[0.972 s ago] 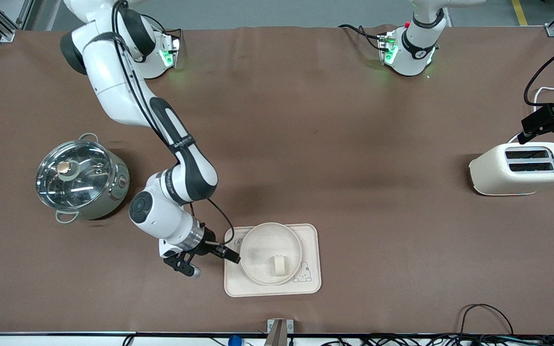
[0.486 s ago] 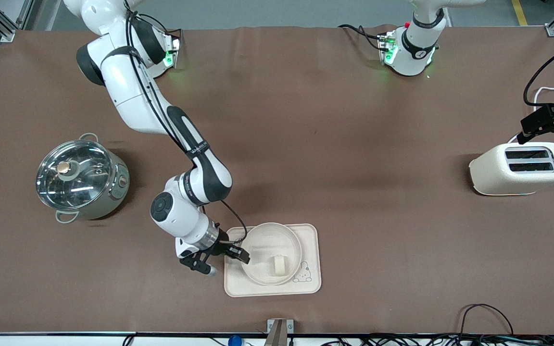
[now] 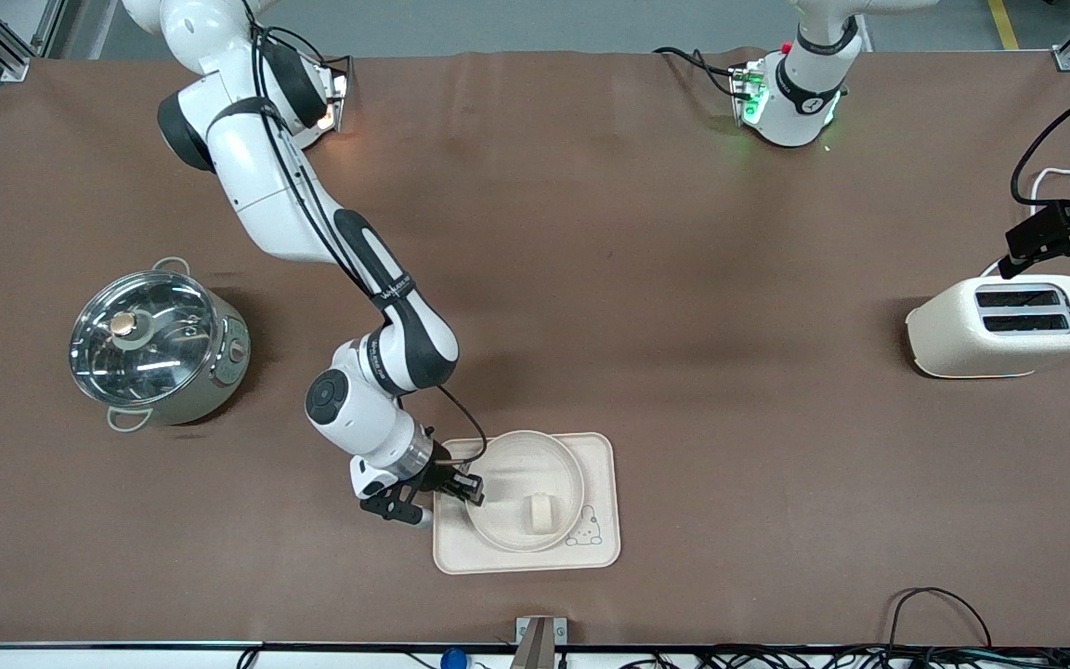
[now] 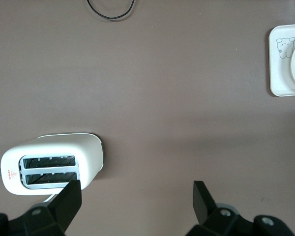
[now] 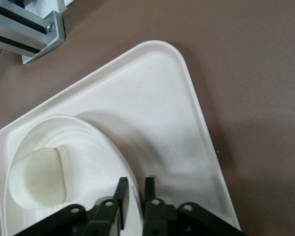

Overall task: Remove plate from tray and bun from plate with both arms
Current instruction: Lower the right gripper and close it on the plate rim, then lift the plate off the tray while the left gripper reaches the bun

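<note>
Right claw (image 3: 472,486) is pinching the rim of the round cream-white plate (image 3: 524,465), sitting on the rectangular cream tray (image 3: 602,548).
Tilting risks rolling the small cream bun (image 3: 541,513) off; left claw (image 4: 136,199) is waiting spread over the worktop (image 3: 646,279).

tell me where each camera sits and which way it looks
Front view: high across the table, facing both arms' bases; shows the whole right arm, its right gripper on the plate rim, and the left gripper over the toaster.
Left wrist view: looks down past its own open fingers at the toaster.
Right wrist view: looks down past its own fingers astride the plate rim, bun inside.
All three share the tray.
</note>
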Tool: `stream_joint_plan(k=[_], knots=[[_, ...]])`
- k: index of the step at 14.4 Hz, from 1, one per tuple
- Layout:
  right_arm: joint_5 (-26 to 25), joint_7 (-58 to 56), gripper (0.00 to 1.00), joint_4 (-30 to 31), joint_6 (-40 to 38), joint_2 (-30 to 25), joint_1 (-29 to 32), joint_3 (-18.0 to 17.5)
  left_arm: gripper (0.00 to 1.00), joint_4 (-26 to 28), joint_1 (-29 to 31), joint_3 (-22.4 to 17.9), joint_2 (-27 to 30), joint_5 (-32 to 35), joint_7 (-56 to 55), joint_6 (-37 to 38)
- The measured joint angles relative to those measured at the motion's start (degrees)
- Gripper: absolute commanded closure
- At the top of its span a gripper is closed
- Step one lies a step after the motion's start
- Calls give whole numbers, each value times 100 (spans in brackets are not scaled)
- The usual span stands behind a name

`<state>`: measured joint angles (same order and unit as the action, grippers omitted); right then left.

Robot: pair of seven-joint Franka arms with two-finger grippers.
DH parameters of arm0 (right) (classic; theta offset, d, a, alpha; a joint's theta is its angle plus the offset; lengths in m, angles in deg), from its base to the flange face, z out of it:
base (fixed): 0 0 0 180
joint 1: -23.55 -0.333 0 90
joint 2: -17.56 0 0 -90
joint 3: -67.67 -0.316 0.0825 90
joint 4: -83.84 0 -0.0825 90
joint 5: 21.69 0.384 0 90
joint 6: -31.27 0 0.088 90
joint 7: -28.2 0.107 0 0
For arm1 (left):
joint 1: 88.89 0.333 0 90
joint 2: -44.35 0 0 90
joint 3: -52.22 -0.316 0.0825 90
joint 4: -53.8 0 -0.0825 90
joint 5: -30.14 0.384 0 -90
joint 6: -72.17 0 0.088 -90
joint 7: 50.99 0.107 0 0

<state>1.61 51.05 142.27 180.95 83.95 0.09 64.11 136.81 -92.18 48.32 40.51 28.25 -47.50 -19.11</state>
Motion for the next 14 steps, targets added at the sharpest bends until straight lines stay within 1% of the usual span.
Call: stream_joint_plan(k=[2, 5, 7, 8, 9, 10, 11, 13, 14], knots=[[19, -37, 100, -44, 94, 14, 27, -48, 0, 0, -3, 0, 0, 0, 0, 0], [19, -58, 100, -153, 98, -20, 214, -347, 0, 2, -14, 2, -2, 0, 0, 0], [17, -172, 100, -173, 6, -161, 304, -483, 0, 4, -18, 4, -5, 0, 0, 0], [17, -351, 100, -77, -58, -294, 345, -561, 0, 10, -21, 13, -8, 0, 0, 0], [17, -599, 100, 141, -64, -473, 407, -665, 0, 25, -23, 43, -15, 0, 0, 2], [17, -879, 100, 479, 30, -677, 511, -815, 0, 57, -29, 102, -29, -4, -34, 3], [18, -1105, 100, 920, 289, -888, 649, -1003, 0, 104, -39, 204, -53, -31, -182, 1], [18, -1355, 100, 2017, 1005, -1276, 926, -1413, 0, 188, -80, 570, -162, -208, -908, -34], [17, -1415, 100, 2589, 1362, -1462, 1010, -1572, 0, 230, -111, 828, -250, -276, -1411, -124]])
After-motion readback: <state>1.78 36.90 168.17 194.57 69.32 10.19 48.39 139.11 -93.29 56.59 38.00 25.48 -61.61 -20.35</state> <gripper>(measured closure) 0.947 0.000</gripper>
